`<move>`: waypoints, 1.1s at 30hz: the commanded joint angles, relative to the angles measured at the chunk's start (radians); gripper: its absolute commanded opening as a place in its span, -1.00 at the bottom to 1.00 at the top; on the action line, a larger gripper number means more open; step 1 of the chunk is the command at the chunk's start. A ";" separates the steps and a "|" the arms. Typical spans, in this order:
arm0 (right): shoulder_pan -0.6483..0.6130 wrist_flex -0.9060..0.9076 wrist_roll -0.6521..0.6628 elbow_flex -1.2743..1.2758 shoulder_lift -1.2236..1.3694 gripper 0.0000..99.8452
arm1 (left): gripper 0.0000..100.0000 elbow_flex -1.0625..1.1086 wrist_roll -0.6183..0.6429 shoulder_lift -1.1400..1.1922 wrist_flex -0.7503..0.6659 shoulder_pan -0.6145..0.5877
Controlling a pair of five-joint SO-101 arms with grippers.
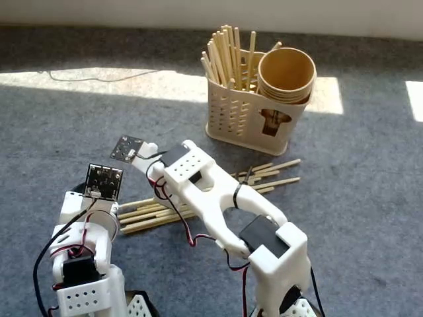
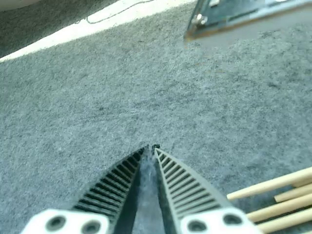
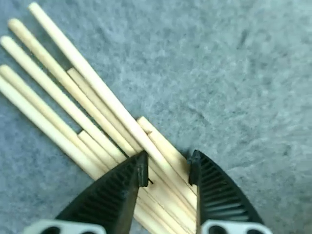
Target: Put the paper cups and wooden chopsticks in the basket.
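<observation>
A cream slotted basket [image 1: 231,115] stands at the back right, holding several wooden chopsticks [image 1: 228,56] upright and a stack of paper cups [image 1: 286,76]. More chopsticks [image 1: 142,214] lie on the grey carpet under the right arm [image 1: 198,185], their far ends [image 1: 274,173] sticking out towards the basket. My right gripper [image 3: 168,165] is open, low over this pile [image 3: 73,92], with a few sticks between its fingers. My left gripper [image 2: 151,148] is shut and empty, just above bare carpet, with chopstick ends [image 2: 273,195] off to one side.
The left arm [image 1: 89,224] sits at the front left, close beside the right arm. The right arm's camera board [image 2: 234,19] hangs near the left gripper. A thin cable [image 1: 99,76] lies on the carpet at the back left. Open carpet stretches to the right of the basket.
</observation>
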 commanded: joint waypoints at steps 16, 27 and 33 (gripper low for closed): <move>0.012 0.090 0.002 -0.105 -0.004 -0.72 | -0.93 0.019 -0.005 -0.004 -0.002 0.018; 0.018 0.021 0.008 -0.101 0.050 -0.87 | -0.93 0.019 -0.005 -0.004 0.000 0.018; 0.045 0.027 0.006 -0.105 0.041 -0.96 | -0.93 0.019 -0.005 -0.004 0.000 0.019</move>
